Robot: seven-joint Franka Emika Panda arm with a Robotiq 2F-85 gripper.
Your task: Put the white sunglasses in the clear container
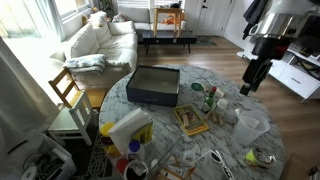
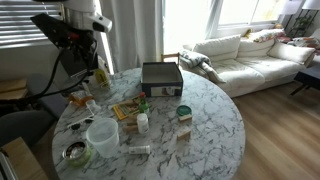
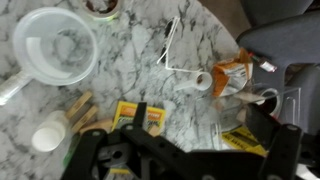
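Note:
The white sunglasses lie on the marble table, thin frame flat, right of the clear container in the wrist view. The container is empty and stands upright. Both also show in an exterior view, the sunglasses near the table's front edge and the container beside them. My gripper is open and empty, held above the table; its dark fingers fill the bottom of the wrist view, short of the sunglasses. It hangs above the table's edge in both exterior views.
A dark open-top box stands at the table's far edge. A small white scoop and an orange packet lie right beside the sunglasses. A yellow book, wooden clothespins, a white bottle and a round tin are nearby.

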